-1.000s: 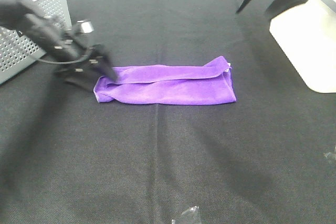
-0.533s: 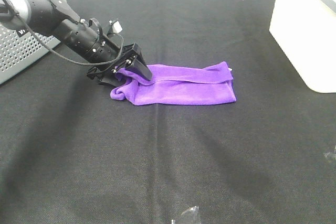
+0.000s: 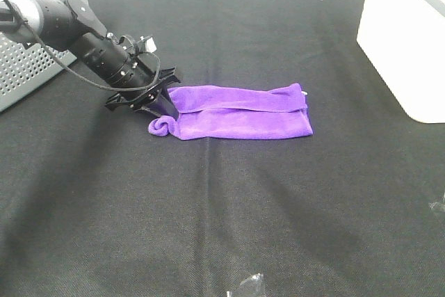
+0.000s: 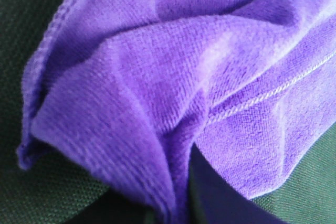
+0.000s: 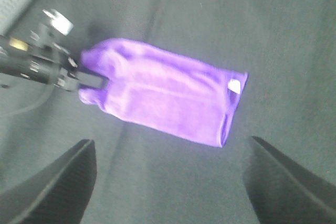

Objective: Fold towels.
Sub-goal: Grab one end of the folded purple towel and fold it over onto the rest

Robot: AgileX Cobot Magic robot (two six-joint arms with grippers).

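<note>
Left gripper sits at one short end of the purple towel, jaws apparently clamped on the bunched, curled fabric there. Towel lies on the black tabletop, running away from that gripper as a long strip. Judged: lengthwise fold done, crosswise fold not yet made. Right gripper hangs well clear above, jaws wide apart, empty.

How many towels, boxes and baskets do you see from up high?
Purple cloth towel: 1
Big white box: 1
Grey metal basket with holes: 1
Total: 3
</note>
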